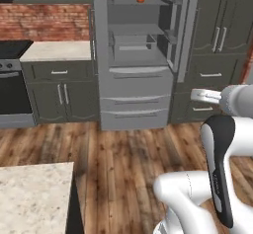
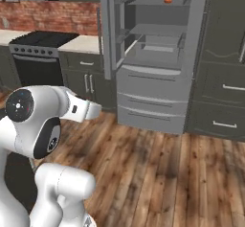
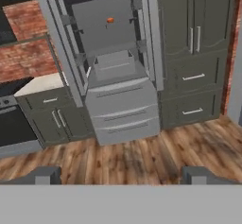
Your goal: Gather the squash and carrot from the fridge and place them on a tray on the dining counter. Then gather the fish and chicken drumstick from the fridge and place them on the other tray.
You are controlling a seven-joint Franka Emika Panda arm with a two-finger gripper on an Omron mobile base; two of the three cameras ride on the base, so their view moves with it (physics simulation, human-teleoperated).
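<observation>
The fridge [image 1: 136, 55] stands with both doors open across the wooden floor, and I see it too in the hand view [image 3: 116, 57]. One small orange item [image 1: 140, 0] lies on its upper shelf [image 2: 168, 0] [image 3: 110, 20]; it is too small to tell whether it is the carrot or the squash. The lower shelves and the drawer look bare. My gripper [image 3: 120, 176] is open with nothing between its fingers, held in the air well short of the fridge [image 1: 193, 96] [image 2: 98, 109]. The fish, the chicken drumstick and the trays are out of view.
A stove [image 1: 11, 80] and dark lower cabinets [image 1: 59, 92] stand left of the fridge, tall dark cabinets [image 1: 217, 35] to its right. A corner of a pale stone counter [image 1: 34, 198] juts in at lower left. Bare wooden floor [image 1: 128, 154] lies between me and the fridge.
</observation>
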